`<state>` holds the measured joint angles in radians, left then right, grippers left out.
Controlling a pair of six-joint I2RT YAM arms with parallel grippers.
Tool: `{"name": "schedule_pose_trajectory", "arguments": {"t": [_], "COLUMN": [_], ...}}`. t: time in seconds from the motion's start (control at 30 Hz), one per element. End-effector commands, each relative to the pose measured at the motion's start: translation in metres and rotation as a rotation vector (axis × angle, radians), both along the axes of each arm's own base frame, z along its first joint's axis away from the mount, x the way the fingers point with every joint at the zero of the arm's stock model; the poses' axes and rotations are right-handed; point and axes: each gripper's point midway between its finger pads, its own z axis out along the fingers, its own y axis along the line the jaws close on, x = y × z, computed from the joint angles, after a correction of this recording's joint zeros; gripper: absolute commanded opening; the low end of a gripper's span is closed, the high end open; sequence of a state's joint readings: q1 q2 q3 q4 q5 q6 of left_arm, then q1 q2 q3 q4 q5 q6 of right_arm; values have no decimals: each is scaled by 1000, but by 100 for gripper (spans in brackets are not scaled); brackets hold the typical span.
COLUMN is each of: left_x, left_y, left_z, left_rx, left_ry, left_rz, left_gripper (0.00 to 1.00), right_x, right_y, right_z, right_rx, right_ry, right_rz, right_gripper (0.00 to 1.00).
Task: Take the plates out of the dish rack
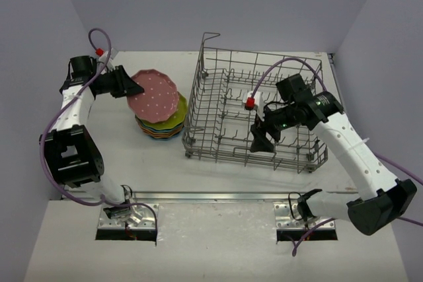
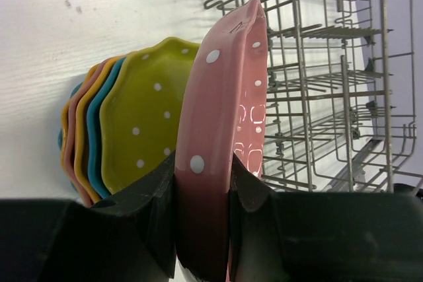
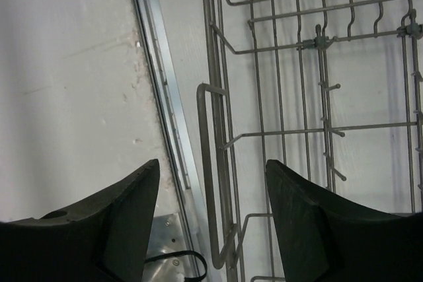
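My left gripper [image 1: 135,88] is shut on a pink dotted plate [image 1: 154,94] and holds it tilted just above a stack of plates [image 1: 160,125] left of the dish rack [image 1: 258,107]. In the left wrist view the pink plate [image 2: 228,117] stands on edge between my fingers, next to the yellow-green top plate [image 2: 149,120] of the stack, with teal, orange and pink rims under it. My right gripper [image 1: 263,138] is open and empty over the rack's near side. The right wrist view shows only bare rack wires [image 3: 310,97]. No plates show in the rack.
A metal rail [image 1: 218,197] runs along the table's near edge between the two arm bases. White walls close in the table at the back and sides. The rack's taller wire side [image 1: 201,70] rises next to the plate stack.
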<state>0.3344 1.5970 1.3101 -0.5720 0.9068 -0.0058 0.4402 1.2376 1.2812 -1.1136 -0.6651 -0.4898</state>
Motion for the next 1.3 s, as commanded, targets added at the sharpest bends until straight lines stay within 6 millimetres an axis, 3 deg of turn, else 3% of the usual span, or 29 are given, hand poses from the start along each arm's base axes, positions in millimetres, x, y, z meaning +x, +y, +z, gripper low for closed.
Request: {"name": "schedule_pose_trajectory", "arguments": {"t": [0.0,0.2,0.3,0.43,0.5,0.53,0.8,1.27], "left_x": [-2,-2,-3,-4,-4,-4,1,4], "left_y": [-4,0,0,-1,0,1,9,-7], "left_z": [29,18,17,15,14,13,5,-13], "left_rx": [17,52,56,55,60,63,126,175], "left_ry": [-125,-115,-117,-114,-109,-107,-96,-57], "left_rz": [-43,-35,-34,-38,-32,-29,20,30], "left_gripper": [0,0,0,0,0,0,0,0], "right_x": [1,22,35,46,49,51,59,74], "right_y": [-8,-14,-18,-20,-24,-27,-43,-92], "right_z": [-23,-42,-45,-46,-50,-52,-62,-59], "right_rx": [-109,-206,-233,-253,-281,-296,-357,-387], "right_ry": [-108,-198,-243,-280,-281,-286,-283,-287], "right_rz": [39,-29,-71,-101,-113,-116,-159,-271], "right_gripper": [66,65,57,27,6,1,0,0]}}
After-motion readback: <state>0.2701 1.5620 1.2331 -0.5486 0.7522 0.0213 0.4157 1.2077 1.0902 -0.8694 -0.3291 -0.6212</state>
